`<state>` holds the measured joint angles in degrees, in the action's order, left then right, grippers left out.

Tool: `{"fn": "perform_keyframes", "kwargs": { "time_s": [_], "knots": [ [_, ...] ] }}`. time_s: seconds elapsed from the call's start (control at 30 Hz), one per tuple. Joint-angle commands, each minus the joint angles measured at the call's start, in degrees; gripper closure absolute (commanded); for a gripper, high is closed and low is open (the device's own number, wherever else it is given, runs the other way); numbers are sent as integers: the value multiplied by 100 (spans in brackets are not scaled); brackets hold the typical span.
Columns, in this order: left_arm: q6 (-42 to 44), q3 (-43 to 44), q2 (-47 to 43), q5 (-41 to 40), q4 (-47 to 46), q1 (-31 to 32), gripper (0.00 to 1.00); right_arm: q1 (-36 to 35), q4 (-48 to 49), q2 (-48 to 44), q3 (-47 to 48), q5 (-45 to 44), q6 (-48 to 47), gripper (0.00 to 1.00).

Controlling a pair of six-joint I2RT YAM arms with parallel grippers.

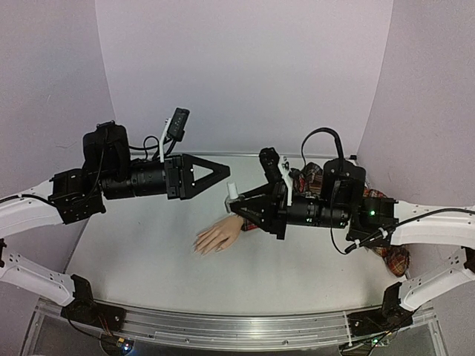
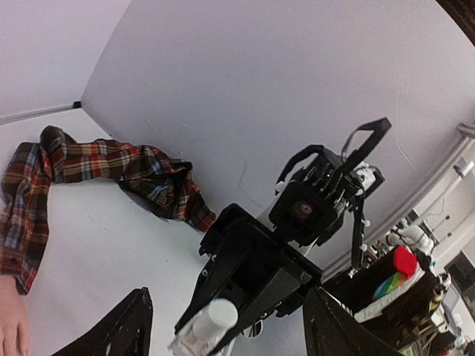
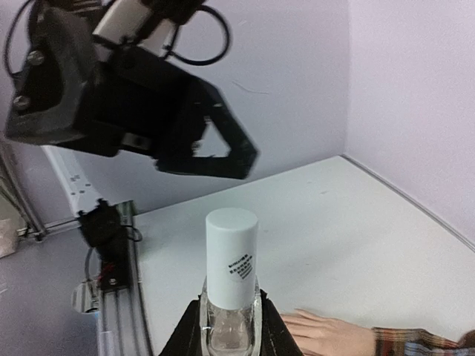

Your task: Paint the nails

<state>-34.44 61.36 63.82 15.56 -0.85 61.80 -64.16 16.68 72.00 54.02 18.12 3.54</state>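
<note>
The nails [image 1: 199,245] are too small to make out. They are on the fingertips of the mannequin hand [image 1: 220,236], which lies near the middle of the table [image 1: 148,252] with its fingers pointing left. In the right wrist view the hand is cut off at the bottom edge. From its wrist the red plaid sleeve [image 1: 315,176] runs right and is largely hidden under the right arm.

The table is pale and matt, with plain lilac-white walls on three sides and an aluminium rail [image 1: 223,326] along its near edge.

The right gripper [image 1: 241,202] is clamped on a small clear bottle [image 1: 232,193] with a white cap. It holds the bottle upright in the air, just above and on the near side of the hand. A small label on the bottle is too small to read. The left gripper [image 1: 223,172] hovers just left of the cap, apart from it, with its fingers spread wide. Blurred clutter shows beyond the table's right side in the left wrist view.
</note>
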Motion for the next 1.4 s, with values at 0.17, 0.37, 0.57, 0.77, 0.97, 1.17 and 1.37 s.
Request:
{"fn": "perform_keyframes", "kwargs": {
  "time_s": [0.17,0.37,0.57,0.77,0.97,1.17,1.37],
  "knots": [
    [235,314,393,1524,-473,-28,52,18,37,104,556,1132,429,100],
    [367,177,249,1577,-325,-26,67,73,-3,147,574,1020,476,100],
    [487,482,400,886,310,-28,97,78,-188,280,710,312,451,100],
    [-74,1054,738,-1709,1441,-19,100,-737,-446,921,1273,-4565,-330,100],
    [-738,1913,1468,-3117,2797,16,100,-1373,719,2517,2400,-7934,-2494,100],
    [-146,1030,642,-1626,1371,-33,67,-1276,439,1540,1392,-5001,-1604,100],
    [6,54,-327,-864,398,-141,24,-629,-20,629,687,-1418,-555,100]
  ]
}}
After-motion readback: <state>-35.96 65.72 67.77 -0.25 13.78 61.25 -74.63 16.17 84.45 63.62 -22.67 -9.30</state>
